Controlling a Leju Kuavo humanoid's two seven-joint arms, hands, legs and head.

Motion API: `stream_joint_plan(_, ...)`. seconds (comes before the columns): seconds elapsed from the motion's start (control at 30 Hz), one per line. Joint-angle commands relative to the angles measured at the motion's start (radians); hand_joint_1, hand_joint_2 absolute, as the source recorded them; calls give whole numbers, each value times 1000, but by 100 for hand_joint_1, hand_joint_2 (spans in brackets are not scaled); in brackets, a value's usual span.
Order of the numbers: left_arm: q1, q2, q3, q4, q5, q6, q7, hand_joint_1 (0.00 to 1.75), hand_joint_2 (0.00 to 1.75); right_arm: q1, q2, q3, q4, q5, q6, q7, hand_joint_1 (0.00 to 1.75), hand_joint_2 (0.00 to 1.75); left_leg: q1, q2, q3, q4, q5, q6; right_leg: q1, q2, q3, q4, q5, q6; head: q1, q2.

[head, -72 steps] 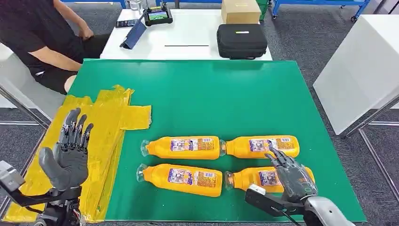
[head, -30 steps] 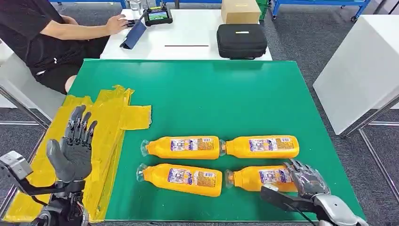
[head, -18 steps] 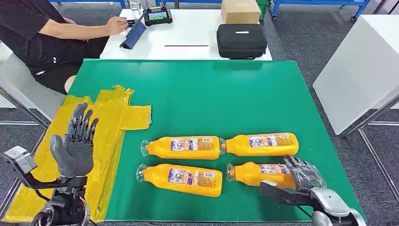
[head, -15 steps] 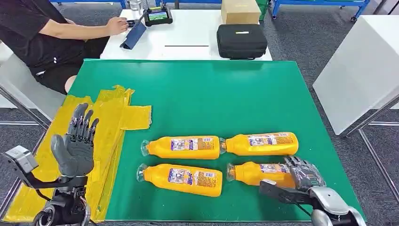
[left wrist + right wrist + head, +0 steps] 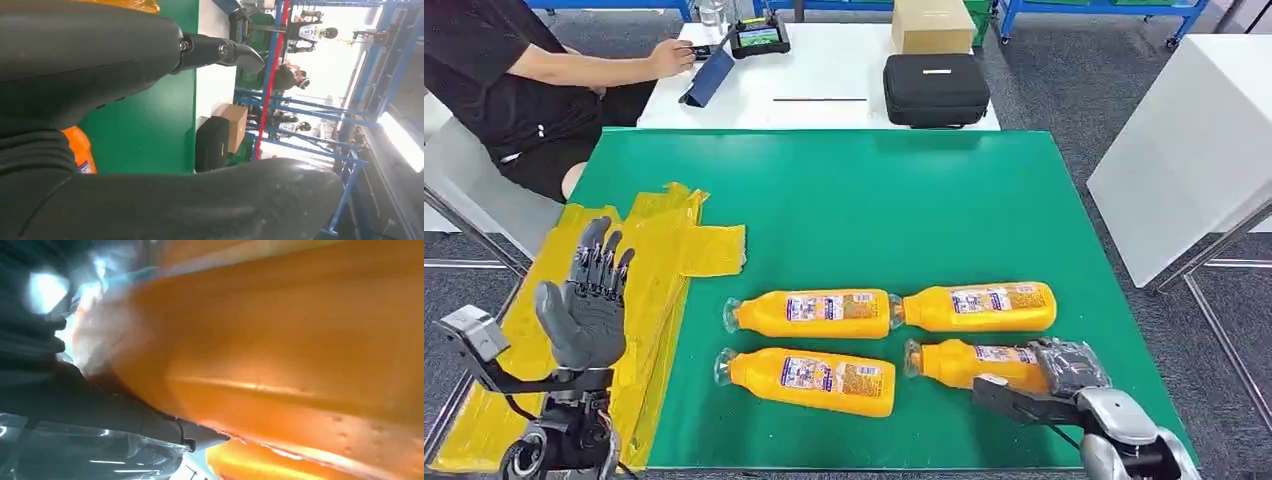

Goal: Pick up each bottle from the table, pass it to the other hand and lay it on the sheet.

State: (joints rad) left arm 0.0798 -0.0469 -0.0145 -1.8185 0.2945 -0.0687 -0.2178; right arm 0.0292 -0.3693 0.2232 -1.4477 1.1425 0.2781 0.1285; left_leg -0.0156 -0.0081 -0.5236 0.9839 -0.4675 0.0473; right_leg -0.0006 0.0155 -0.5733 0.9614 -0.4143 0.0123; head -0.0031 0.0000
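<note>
Evenly and brightly lit from overhead in the head view, with soft, short shadows under the black case (image 5: 937, 88) beyond the green table (image 5: 874, 210). Sharp throughout, slight bowing toward the edges. Overexposed past the blue racks (image 5: 280, 100) in the left wrist view. Blurred, with a glare streak along the orange bottle (image 5: 280, 350), in the right wrist view.
</note>
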Motion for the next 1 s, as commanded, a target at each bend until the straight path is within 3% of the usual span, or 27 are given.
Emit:
stream_joint_plan(0.03,-44,9,-3,89,11,22,-10,0,0,-8,4,22,106,-60,8,-43,175,175,1,-2,2,-2,1,-3,1,-3,3,-2,0,0,0,0)
stream_joint_plan(0.27,-42,6,13,79,13,40,-18,0,0,-20,18,-35,12,-100,25,-79,175,175,1,0,1,-1,0,-3,0,-1,2,-1,0,0,0,0)
stream_joint_plan(0.63,5,54,15,73,38,53,-66,0,0,66,76,-391,-326,-635,115,-343,175,175,-1,0,-4,0,0,-3,-2,-2,-4,1,-1,0,0,0)
stream_joint_plan(0.8,6,53,11,72,39,55,-70,0,0,57,104,-420,-332,-698,111,-371,175,175,0,-1,-5,-1,0,-2,0,-3,-5,0,0,0,0,0)
stream_joint_plan(0.93,5,52,-1,75,35,61,-82,0,0,-39,183,-435,-300,-832,55,-419,175,175,0,2,-5,-1,0,-3,0,0,-5,0,0,0,0,0)
stream_joint_plan(1.0,4,53,-5,77,33,63,-85,0,0,-60,183,-411,-293,-844,42,-406,175,175,0,3,-7,-1,0,-3,0,1,-6,0,1,0,0,0)
